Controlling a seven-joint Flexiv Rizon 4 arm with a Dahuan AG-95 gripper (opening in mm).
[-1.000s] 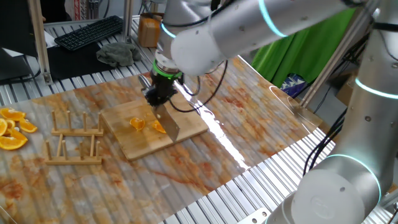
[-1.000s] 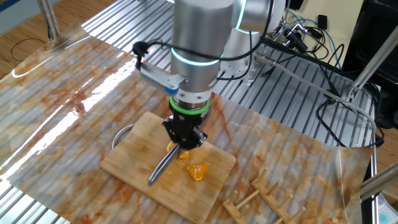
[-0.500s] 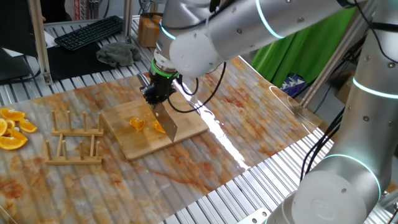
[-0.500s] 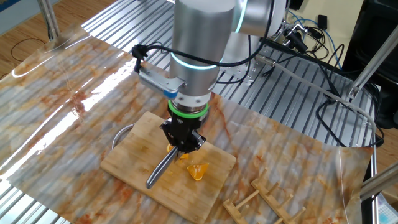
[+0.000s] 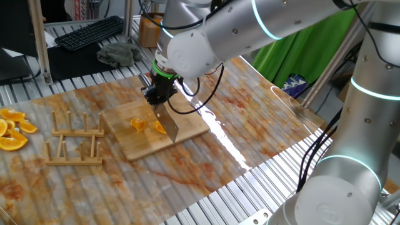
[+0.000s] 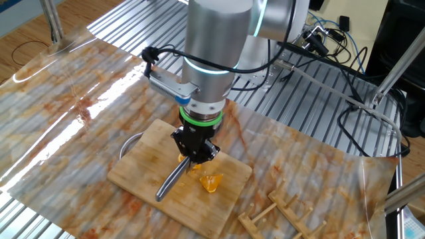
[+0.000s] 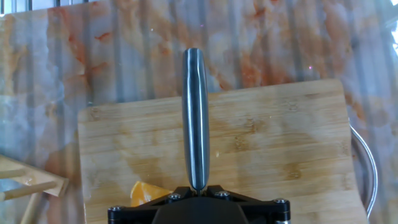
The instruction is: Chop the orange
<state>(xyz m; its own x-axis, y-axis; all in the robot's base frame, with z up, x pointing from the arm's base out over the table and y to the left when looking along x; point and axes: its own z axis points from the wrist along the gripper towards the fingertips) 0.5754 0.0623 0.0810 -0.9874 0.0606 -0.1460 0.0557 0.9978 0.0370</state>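
Note:
My gripper (image 5: 156, 95) is shut on a knife (image 5: 169, 127), which it holds edge down over the wooden cutting board (image 5: 134, 147). Two small orange pieces lie on the board: one (image 5: 138, 124) left of the blade, one (image 5: 160, 129) right against it. In the other fixed view the gripper (image 6: 194, 147) stands above the board (image 6: 143, 176), the knife (image 6: 171, 180) slants down to the front left, and an orange piece (image 6: 212, 182) lies just right of it. In the hand view the knife's handle (image 7: 196, 118) runs straight ahead from the gripper (image 7: 198, 186), with an orange piece (image 7: 146, 193) at lower left.
A wooden rack (image 5: 75, 140) stands left of the board. A heap of bigger orange slices (image 5: 12, 128) lies at the far left edge. A metal ring (image 6: 129, 143) pokes out from under the board. A keyboard (image 5: 90, 31) and a cloth (image 5: 120, 53) are at the back.
The gripper and knife have shifted very slightly to the left over the board. The orange pieces have not moved.

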